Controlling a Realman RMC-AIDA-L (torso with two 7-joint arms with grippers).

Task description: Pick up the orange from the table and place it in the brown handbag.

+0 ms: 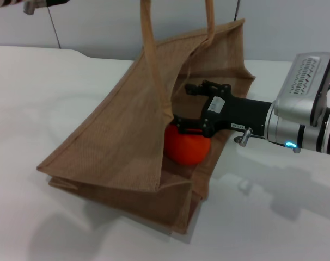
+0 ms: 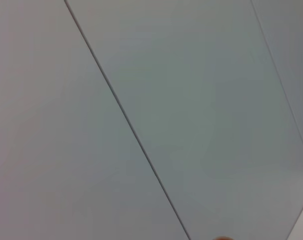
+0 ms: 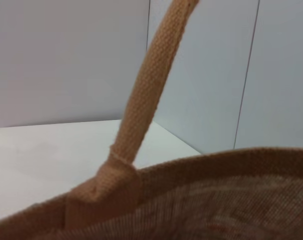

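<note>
Both grippers are at work: the left holds up the bag by a handle, and the right gripper (image 1: 188, 109), reaching in from three o'clock, has its black fingers spread apart inside the mouth of the brown handbag (image 1: 116, 141). The lower finger (image 1: 188, 126) lies against the top of the orange (image 1: 187, 145), the upper one is clear of it, so the fruit is not clamped. The orange sits inside the bag, low against its right side wall. The bag stands tilted on the white table (image 1: 40, 98), its mouth facing three o'clock, handles (image 1: 154, 60) rising toward twelve. A small white label on the gripper body carries print too small to read. The left gripper (image 1: 31, 5) is at the eleven o'clock corner; whether it is open I cannot tell.
</note>
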